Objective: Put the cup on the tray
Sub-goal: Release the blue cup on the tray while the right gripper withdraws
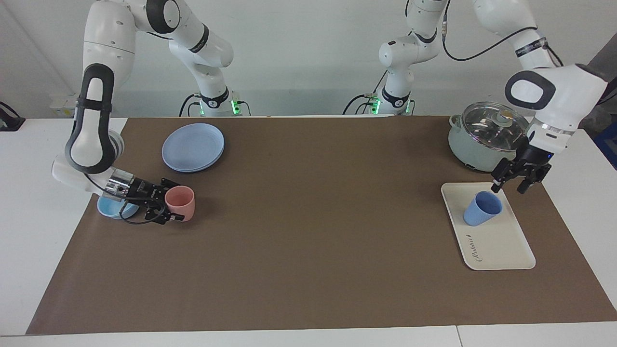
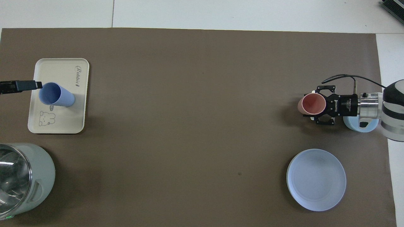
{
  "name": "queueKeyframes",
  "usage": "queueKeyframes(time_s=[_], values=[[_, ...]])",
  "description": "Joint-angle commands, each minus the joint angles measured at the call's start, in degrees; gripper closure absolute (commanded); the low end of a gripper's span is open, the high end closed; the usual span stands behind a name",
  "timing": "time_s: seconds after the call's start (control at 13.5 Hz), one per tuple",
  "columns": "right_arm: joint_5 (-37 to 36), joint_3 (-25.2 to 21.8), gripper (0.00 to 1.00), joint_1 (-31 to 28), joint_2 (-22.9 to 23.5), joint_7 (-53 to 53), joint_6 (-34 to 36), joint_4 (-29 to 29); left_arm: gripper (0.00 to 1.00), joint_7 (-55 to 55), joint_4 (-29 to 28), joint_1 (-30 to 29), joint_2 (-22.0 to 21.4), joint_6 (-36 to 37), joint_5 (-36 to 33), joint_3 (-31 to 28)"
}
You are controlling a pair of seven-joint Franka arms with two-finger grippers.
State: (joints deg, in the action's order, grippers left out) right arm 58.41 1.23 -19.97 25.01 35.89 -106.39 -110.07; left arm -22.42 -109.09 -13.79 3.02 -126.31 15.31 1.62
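Observation:
The periwinkle-blue cup (image 1: pixel 482 208) stands upright on the cream-white tray (image 1: pixel 501 246), on the half of the tray nearer the robots. It also shows in the overhead view (image 2: pixel 56 94) on the tray (image 2: pixel 63 124). My left gripper (image 1: pixel 511 185) is open and empty. It hangs well above the tray's edge nearest the robots, beside the cup and apart from it. Only its tip (image 2: pixel 35 84) shows in the overhead view. My right gripper (image 1: pixel 174 202) lies low and level at the right arm's end, shut on a salmon-pink cup (image 1: pixel 182 201) that stands on the mat.
A pale green pot with a glass lid (image 1: pixel 482 137) stands nearer the robots than the tray. A stack of round blue plates (image 1: pixel 193 147) lies toward the right arm's end. A light-blue bowl (image 1: pixel 113 209) sits under the right wrist.

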Motion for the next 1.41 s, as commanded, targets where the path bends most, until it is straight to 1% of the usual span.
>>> queueKeyframes(time_s=[0.0,0.15,0.22,0.3,0.52,0.59,0.82,1.04,1.19,1.26,1.34], values=[[-0.93,0.35,0.22,-0.77,-0.49,-1.44,-0.66,-0.76,0.00,0.00,5.44,0.69,-3.80,12.27,-9.05,0.14],[-0.93,0.26,0.12,-0.86,-0.49,-1.44,-0.75,-0.76,0.00,0.09,8.70,3.14,-5.21,19.93,-12.31,0.41],[-1.01,0.17,0.05,-0.86,-0.49,-1.52,-0.75,-0.76,0.00,1.83,9.93,4.63,-6.09,23.19,-13.54,0.67],[-0.93,-0.17,0.02,-0.86,-0.49,-1.44,-0.92,-0.76,0.00,6.11,10.29,6.39,-7.14,25.48,-13.64,0.76],[-1.54,-0.70,0.01,-0.86,-0.40,-1.61,-1.36,-0.67,0.00,13.78,10.04,12.97,-9.52,30.93,-14.96,0.93],[-2.15,-1.05,0.01,-0.86,-0.40,-2.22,-1.54,-0.58,0.00,16.24,9.43,14.47,-10.05,31.04,-14.96,1.28],[-3.73,-1.84,0.01,-0.86,-0.57,-6.87,-5.13,-0.58,0.00,17.85,9.68,15.63,-10.32,32.09,-14.96,1.46],[-4.35,-3.51,0.01,-0.86,-0.92,-9.86,-5.32,-0.14,0.00,17.67,12.31,15.02,-9.97,33.84,-14.79,1.29],[-8.55,-3.87,0.01,-0.77,-1.97,-11.97,-5.75,1.08,0.00,17.41,13.46,14.84,-9.70,34.47,-14.96,1.28],[-11.01,-3.96,0.01,-0.77,-2.68,-12.68,-7.06,1.35,0.00,17.32,14.94,14.84,-9.53,35.69,-14.79,1.11],[-13.38,-3.96,0.01,-0.69,-4.34,-13.21,-8.99,1.35,0.00,17.41,17.48,14.93,-9.18,37.70,-14.18,1.11]])
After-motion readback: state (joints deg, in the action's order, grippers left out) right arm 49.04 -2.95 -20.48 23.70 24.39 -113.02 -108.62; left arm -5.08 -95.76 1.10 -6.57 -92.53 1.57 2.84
